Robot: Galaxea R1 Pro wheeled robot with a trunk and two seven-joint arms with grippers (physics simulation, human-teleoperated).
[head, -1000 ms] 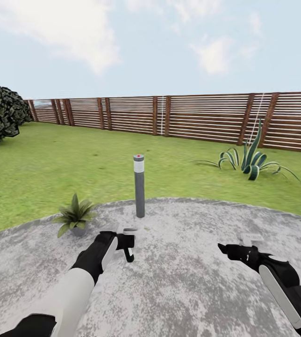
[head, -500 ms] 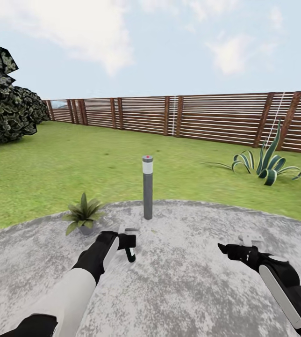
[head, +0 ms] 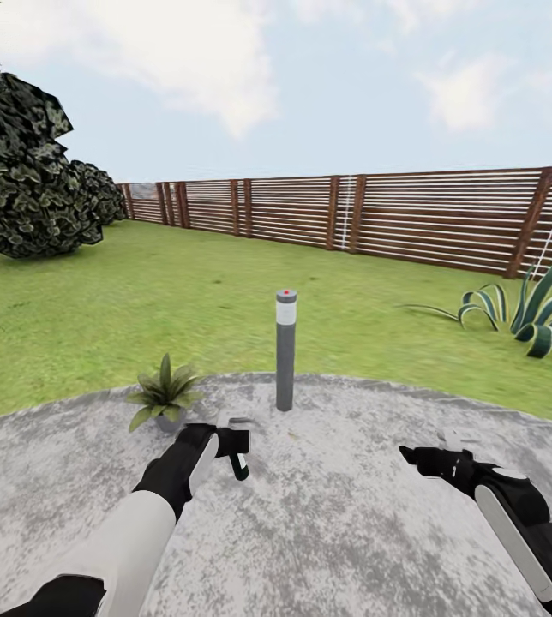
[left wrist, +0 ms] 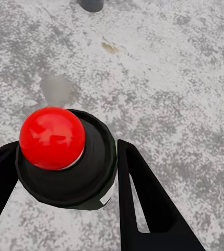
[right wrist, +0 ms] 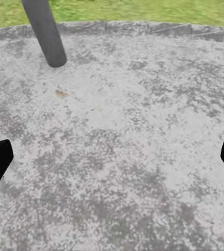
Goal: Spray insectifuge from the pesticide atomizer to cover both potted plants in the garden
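Paved patio (head: 353, 531); left gripper (head: 235, 450) clamps pesticide atomizer (left wrist: 70, 157), right gripper (head: 430, 458) wide. Potted plant (head: 166, 396) left of bollard (head: 285, 351); poor aim sprays paving.

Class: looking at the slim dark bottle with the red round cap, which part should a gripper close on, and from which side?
Grip the slim dark green bottle around its round body below the red cap, fingers on opposite sides, as the left gripper does; the cap stays free.
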